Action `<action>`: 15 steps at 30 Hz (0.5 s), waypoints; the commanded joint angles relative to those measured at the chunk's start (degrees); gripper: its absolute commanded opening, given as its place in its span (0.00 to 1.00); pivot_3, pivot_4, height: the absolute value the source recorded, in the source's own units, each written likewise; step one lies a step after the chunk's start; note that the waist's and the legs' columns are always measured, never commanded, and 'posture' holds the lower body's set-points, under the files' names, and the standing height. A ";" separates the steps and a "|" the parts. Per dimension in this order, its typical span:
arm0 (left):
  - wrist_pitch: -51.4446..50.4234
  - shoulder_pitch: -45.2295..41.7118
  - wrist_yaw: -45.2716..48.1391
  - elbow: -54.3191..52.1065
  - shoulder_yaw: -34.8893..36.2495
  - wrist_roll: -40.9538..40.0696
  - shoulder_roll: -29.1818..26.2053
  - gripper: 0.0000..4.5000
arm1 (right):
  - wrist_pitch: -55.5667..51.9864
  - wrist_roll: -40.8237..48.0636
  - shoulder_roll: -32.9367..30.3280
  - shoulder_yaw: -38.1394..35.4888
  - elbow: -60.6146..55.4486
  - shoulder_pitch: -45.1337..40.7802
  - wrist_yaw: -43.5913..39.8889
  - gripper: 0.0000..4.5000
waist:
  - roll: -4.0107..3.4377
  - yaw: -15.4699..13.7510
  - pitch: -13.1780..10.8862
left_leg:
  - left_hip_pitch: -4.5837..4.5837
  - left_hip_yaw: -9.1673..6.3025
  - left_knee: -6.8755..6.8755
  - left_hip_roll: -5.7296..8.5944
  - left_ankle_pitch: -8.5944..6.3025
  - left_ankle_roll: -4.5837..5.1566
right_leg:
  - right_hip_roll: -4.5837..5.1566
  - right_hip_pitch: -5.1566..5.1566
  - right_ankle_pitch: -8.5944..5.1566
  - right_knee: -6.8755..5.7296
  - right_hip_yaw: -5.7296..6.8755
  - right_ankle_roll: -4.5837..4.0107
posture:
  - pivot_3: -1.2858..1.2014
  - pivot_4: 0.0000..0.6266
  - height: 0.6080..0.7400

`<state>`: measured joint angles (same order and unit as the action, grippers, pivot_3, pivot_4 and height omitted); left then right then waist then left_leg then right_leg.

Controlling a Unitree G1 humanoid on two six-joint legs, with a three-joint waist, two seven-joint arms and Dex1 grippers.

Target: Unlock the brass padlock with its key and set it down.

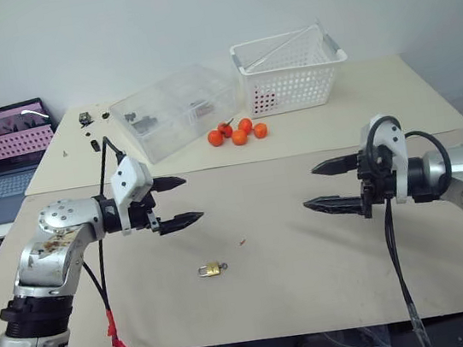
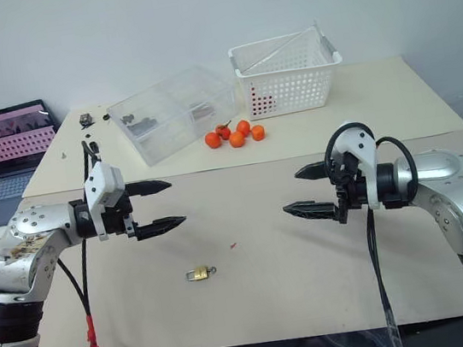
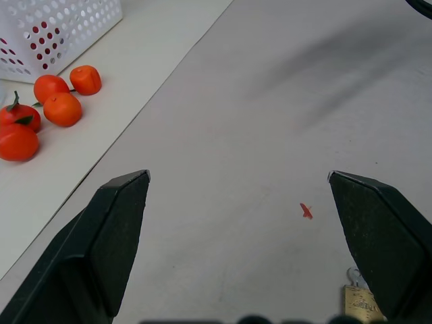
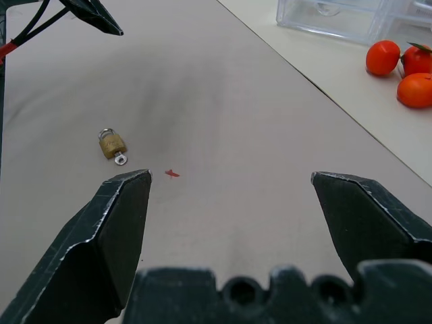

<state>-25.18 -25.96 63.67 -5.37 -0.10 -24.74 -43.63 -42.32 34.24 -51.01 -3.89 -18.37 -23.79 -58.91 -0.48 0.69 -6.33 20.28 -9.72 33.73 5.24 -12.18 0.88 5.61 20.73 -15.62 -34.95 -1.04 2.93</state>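
**Brass padlock lying flat on the beige surface**

The brass padlock [image 1: 211, 269] is a tiny lock with a squarish yellow-gold body and a thin silver shackle. It lies on its side on the surface [image 1: 312, 257], toward the near edge and a little left of the middle. In the right wrist view the shackle arches from one end of the body, both legs seated in it, and a small silver piece with a round eye sticks out of the opposite end, where a key would sit. A small red mark [image 1: 242, 243] on the surface lies near it. Nothing touches the lock.
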 commanded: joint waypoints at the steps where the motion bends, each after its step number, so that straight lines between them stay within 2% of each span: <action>1: 0.99 -0.87 -2.37 -1.66 2.04 0.31 0.43 1.00 | 0.67 0.46 0.62 -0.68 -0.10 -2.21 0.30 1.00 | 0.00 0.00 0.00 | 0.00 0.01 0.00 -0.03 0.00 0.00 | -0.02 0.00 0.00 0.00 0.00 -0.01 | 0.52 0.24 1.00; 9: -1.52 -0.84 -5.19 -2.10 3.53 -1.34 0.86 1.00 | -0.22 0.24 2.24 0.52 0.19 -4.23 2.36 1.00 | 0.01 0.00 0.01 | -0.04 0.07 -0.01 -0.19 -0.02 0.02 | -0.23 0.05 0.05 -0.01 -0.08 -0.08 | 0.52 0.24 1.00; 15: -5.16 3.02 -1.27 -3.32 8.26 -6.58 -3.34 1.00 | 0.51 -0.51 3.98 2.32 1.69 -5.86 2.68 1.00 | 0.03 0.28 -0.01 | -0.02 0.20 -0.03 -0.21 -0.05 0.03 | -0.29 0.24 0.09 -0.04 -0.32 -0.16 | 0.52 0.24 1.00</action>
<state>-29.60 -23.24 61.66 -6.51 5.32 -29.44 -45.75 -42.62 33.85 -47.55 -1.08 -16.43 -28.21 -56.20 -0.45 0.97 -6.34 20.26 -9.52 33.70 5.03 -12.23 0.92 5.31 21.00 -15.52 -34.99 -1.35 2.78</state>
